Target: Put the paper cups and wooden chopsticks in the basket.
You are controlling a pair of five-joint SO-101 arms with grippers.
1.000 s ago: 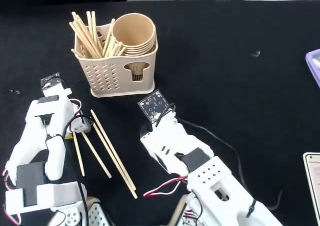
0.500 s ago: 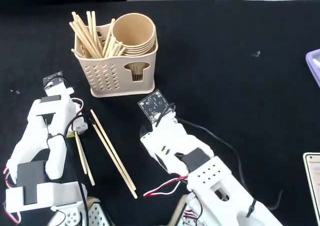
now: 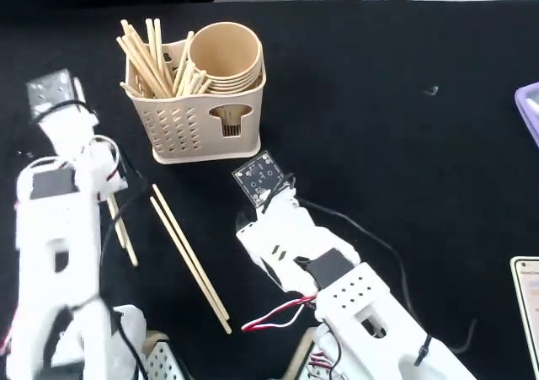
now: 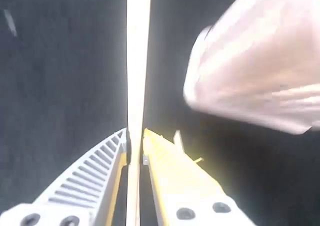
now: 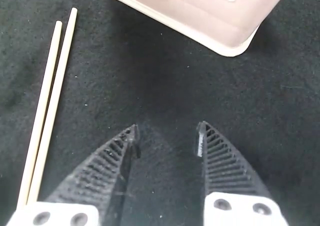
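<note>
The beige basket (image 3: 195, 127) stands at the back left of the black table, holding several stacked paper cups (image 3: 226, 58) and several wooden chopsticks (image 3: 152, 58). My left gripper (image 4: 135, 145) is shut on a pair of chopsticks (image 4: 138, 60); from above, that pair (image 3: 120, 228) hangs beside the raised left arm (image 3: 55, 203), left of the basket. Another chopstick pair (image 3: 189, 258) lies flat on the table, also seen as two sticks (image 5: 47, 100) beside my right gripper (image 5: 166, 136). The right gripper is open just in front of the basket's base (image 5: 200, 20), nothing between its fingers.
A purple object (image 3: 529, 106) sits at the right edge, and a white card (image 3: 526, 300) lies at the lower right. A black cable (image 3: 370, 245) runs beside the right arm. Bare black cloth extends to the right of the basket.
The left arm has risen and swung back toward the far left, lifting one chopstick pair off the table. The other pair and the right arm stay put.
</note>
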